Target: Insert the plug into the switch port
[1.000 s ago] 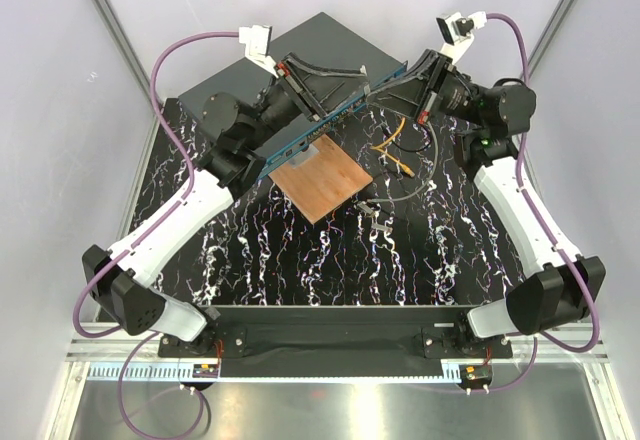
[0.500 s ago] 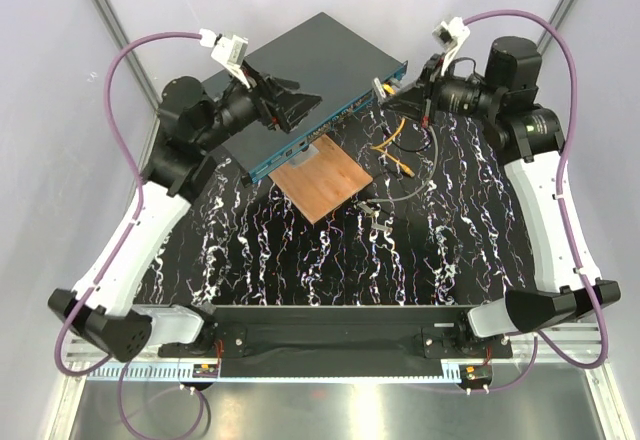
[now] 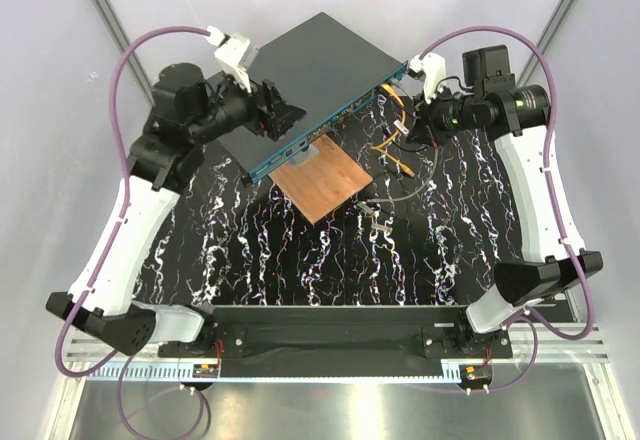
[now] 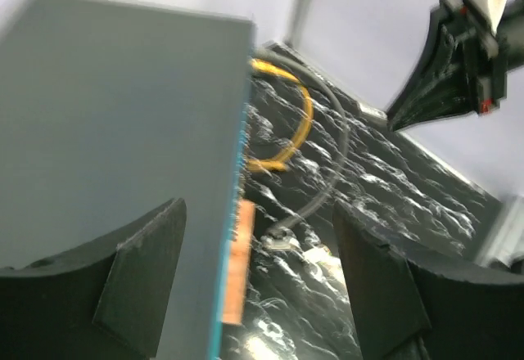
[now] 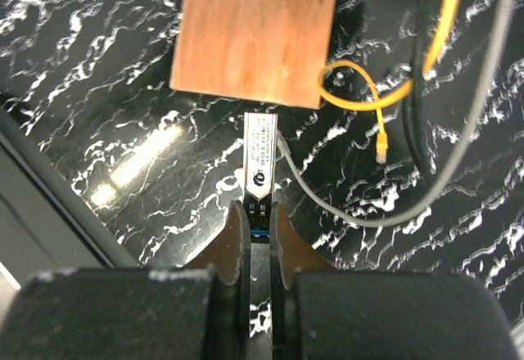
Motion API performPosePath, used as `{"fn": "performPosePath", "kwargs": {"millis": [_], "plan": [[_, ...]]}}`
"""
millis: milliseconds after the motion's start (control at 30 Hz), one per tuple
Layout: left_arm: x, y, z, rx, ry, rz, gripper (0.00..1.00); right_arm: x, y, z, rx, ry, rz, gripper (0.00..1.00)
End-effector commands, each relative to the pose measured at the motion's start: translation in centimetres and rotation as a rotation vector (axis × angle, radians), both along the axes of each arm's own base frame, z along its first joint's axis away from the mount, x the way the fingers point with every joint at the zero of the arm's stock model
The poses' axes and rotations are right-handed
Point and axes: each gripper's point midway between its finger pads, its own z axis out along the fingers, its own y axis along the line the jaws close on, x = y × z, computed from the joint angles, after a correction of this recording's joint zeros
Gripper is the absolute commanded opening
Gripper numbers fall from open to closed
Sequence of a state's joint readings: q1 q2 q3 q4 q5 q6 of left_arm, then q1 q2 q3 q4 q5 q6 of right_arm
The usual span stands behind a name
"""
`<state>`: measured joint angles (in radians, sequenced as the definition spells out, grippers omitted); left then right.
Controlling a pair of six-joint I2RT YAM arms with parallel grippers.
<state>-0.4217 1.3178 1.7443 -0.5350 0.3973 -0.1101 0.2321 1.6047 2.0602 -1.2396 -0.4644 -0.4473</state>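
White panel walls (image 3: pixel 60 80) close the cell on three sides, leaving the arms little room to swing beyond the table edges. The table (image 3: pixel 300 260) is black with white veining, flat and glossy, and it shows glare in the right wrist view. The switch (image 3: pixel 310 65) lies diagonally at the far side. It is a wide metal box, judged heavy enough to stay put against a gentle push. Its teal front face (image 3: pixel 330 125) carries the row of ports, which are too small to tell apart here. A copper-brown plate (image 3: pixel 322 180) lies just before that face. A yellow cable (image 5: pixel 360 90) and a grey cable (image 5: pixel 426 204) lie loose beside it. The left gripper (image 4: pixel 256 213) hovers over the switch's top with its jaws apart and empty. The right gripper (image 5: pixel 259 213) is clamped on the rear end of the plug (image 5: pixel 260 159). The plug is held above the table, apart from the ports. It is a slim, labelled metal module, judged light, rigid and smooth-sided, so it could pivot in the grip. The rear hold leaves the nose free for entry.
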Motion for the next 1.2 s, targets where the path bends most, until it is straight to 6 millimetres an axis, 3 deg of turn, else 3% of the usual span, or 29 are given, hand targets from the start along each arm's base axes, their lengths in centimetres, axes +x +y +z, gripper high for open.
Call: {"fn": "performPosePath", "kwargs": {"millis": [0, 33, 167, 300, 400, 633, 833, 1000, 1033, 1100, 1133, 1167], "plan": [[-2.0, -2.1, 0.7, -0.154, 0.045, -0.136, 0.76, -2.9, 0.7, 2.2, 0.028, -0.082, 0.114, 0.0], [-2.1, -2.6, 1.0, -0.212, 0.063, -0.15, 0.75, -3.4, 1.2, 3.4, 0.049, -0.135, 0.132, 0.0], [-2.9, -5.7, 2.4, -0.45, 0.289, -0.278, 0.76, -5.3, 3.9, 4.4, 0.096, -0.188, 0.246, 0.0], [-3.2, -9.4, 0.7, -0.509, 0.473, -0.346, 0.79, -6.5, 6.4, 4.4, 0.067, -0.234, 0.343, 0.0], [-3.5, -10.9, -0.7, -0.54, 0.578, -0.361, 0.79, -6.9, 7.6, 4.8, 0.031, -0.294, 0.372, 0.0], [-4.8, -12.1, -4.2, -0.508, 0.693, -0.35, 0.69, -7.1, 8.5, 5.3, 0.0, -0.323, 0.38, 0.0], [-5.4, -12.4, -5.3, -0.503, 0.725, -0.352, 0.61, -7.2, 8.7, 5.2, -0.01, -0.333, 0.382, 0.0], [-5.4, -12.6, -5.2, -0.524, 0.75, -0.368, 0.41, -7.5, 8.8, 5.2, -0.014, -0.337, 0.399, 0.0], [-5.5, -12.7, -4.5, -0.549, 0.74, -0.386, 0.3, -7.5, 8.8, 5.2, -0.014, -0.339, 0.401, 0.0], [-5.6, -12.9, -4.7, -0.558, 0.759, -0.395, 0.19, -7.7, 8.9, 5.3, -0.012, -0.347, 0.408, 0.0], [-5.7, -12.9, -4.4, -0.577, 0.761, -0.409, 0.07, -7.8, 9.0, 5.4, -0.006, -0.35, 0.414, 0.01], [-5.9, -12.9, -4.2, -0.583, 0.765, -0.423, 0.01, -7.8, 8.9, 5.3, -0.002, -0.35, 0.411, 0.07]]}}
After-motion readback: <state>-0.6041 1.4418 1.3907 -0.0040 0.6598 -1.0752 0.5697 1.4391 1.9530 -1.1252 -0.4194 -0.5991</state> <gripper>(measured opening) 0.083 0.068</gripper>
